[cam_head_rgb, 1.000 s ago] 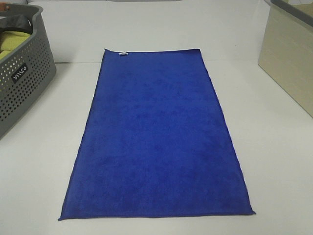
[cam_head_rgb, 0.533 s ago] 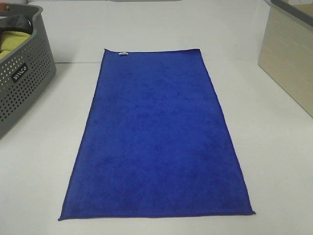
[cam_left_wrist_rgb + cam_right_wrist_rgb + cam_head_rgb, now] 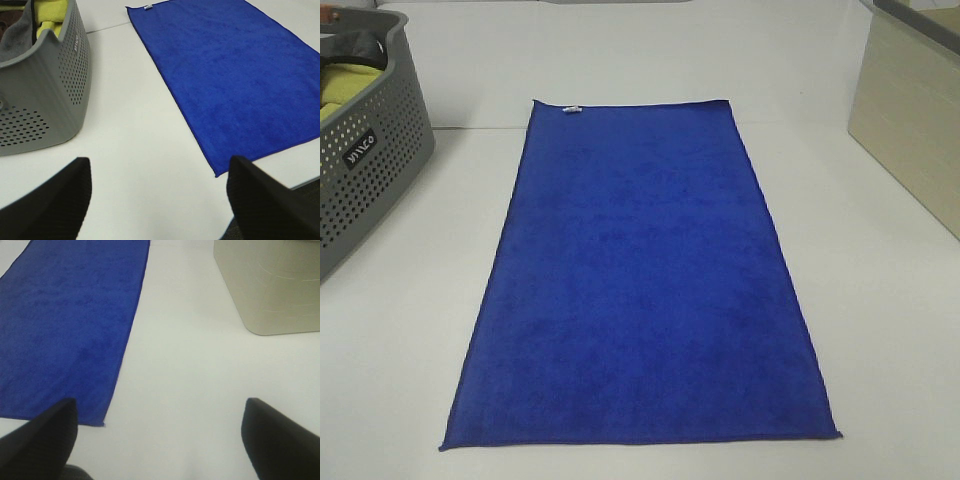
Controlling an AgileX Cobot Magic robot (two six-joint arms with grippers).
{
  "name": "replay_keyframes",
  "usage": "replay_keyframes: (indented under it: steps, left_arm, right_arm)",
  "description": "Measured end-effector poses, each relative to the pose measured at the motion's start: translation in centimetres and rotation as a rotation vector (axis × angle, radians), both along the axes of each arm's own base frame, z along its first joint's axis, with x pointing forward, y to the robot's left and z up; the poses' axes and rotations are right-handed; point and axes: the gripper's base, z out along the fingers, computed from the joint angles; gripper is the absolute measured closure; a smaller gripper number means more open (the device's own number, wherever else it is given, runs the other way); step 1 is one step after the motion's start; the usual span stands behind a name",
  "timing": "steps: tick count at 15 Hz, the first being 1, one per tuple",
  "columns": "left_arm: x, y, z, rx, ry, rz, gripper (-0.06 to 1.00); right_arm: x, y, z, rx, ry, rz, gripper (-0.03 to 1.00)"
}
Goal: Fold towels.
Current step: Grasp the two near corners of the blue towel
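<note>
The royal-blue towel [image 3: 640,280] lies flat and spread out lengthwise on the white table [image 3: 880,330], with a small white tag [image 3: 572,109] on its far short edge. It also shows in the left wrist view [image 3: 235,75] and the right wrist view [image 3: 65,325]. My left gripper [image 3: 159,200] is open and empty, above bare table near the towel's near left corner [image 3: 216,175]. My right gripper [image 3: 160,440] is open and empty, above bare table beside the towel's near right corner [image 3: 102,424]. Neither gripper shows in the exterior high view.
A grey perforated basket [image 3: 365,160] holding yellow-green cloth [image 3: 52,15] stands at the left. A beige bin [image 3: 910,110] stands at the right, also in the right wrist view [image 3: 270,285]. The table's front edge shows in the left wrist view [image 3: 305,182].
</note>
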Motion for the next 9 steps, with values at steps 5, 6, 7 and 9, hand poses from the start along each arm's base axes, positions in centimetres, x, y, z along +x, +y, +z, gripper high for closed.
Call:
replay_keyframes:
  steps: [5, 6, 7, 9]
  left_arm:
    - [0.0, 0.0, 0.0, 0.0, 0.0, 0.0, 0.23]
    - [0.0, 0.0, 0.0, 0.0, 0.0, 0.0, 0.23]
    - [0.0, 0.0, 0.0, 0.0, 0.0, 0.0, 0.23]
    - [0.0, 0.0, 0.0, 0.0, 0.0, 0.0, 0.23]
  right_arm:
    - [0.0, 0.0, 0.0, 0.0, 0.0, 0.0, 0.13]
    - [0.0, 0.0, 0.0, 0.0, 0.0, 0.0, 0.13]
    - [0.0, 0.0, 0.0, 0.0, 0.0, 0.0, 0.13]
    - [0.0, 0.0, 0.0, 0.0, 0.0, 0.0, 0.13]
